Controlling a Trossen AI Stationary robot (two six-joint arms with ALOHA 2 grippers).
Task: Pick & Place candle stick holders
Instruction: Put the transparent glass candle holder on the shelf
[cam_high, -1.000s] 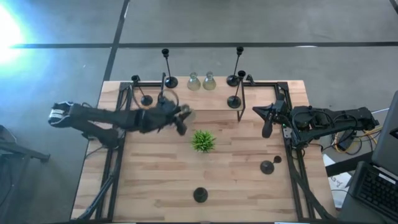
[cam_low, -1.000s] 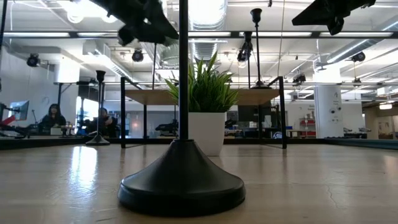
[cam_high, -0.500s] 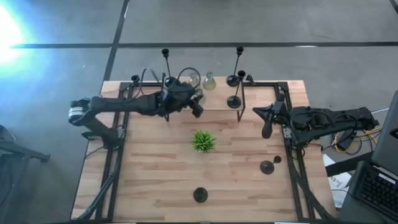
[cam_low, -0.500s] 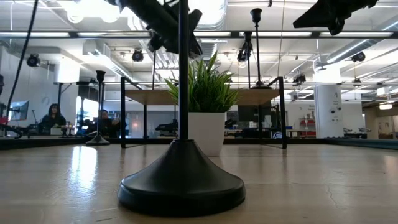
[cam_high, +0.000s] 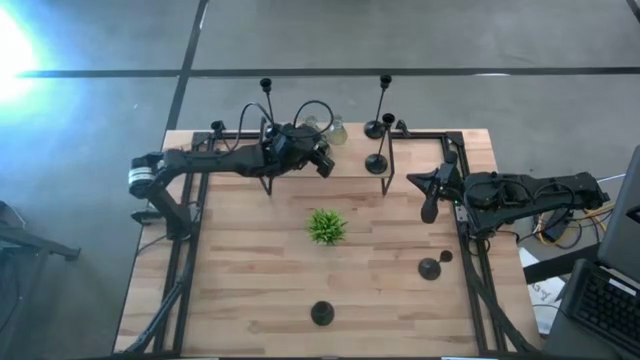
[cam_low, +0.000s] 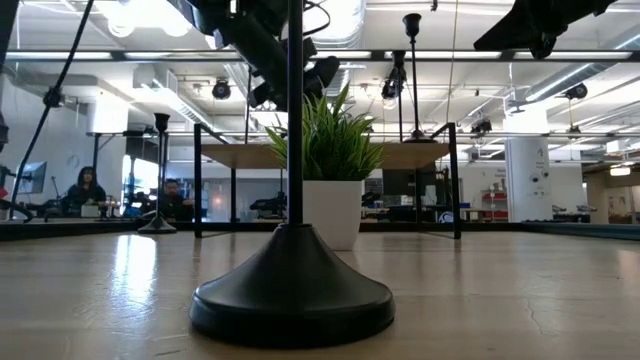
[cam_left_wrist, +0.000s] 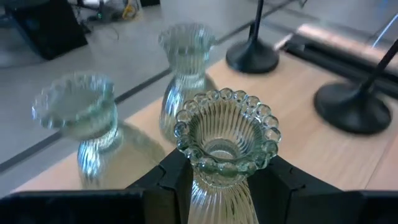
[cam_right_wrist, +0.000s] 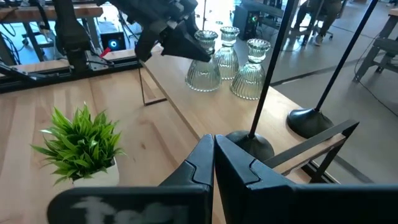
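Carried rearward, left pincer (cam_left_wrist: 217, 180) holds glass holder (cam_left_wrist: 224, 140) upright.

Grey concrete floor (cam_high: 100, 150) w/ glare; ceiling strip lights (cam_low: 560, 55) — open office.

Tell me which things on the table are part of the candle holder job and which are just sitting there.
Job:
- glass holder gripped by the left gripper
- two glass holders at the far edge
- black metal holders, near one included

Just there:
- green plant
- black frame
- idle right gripper
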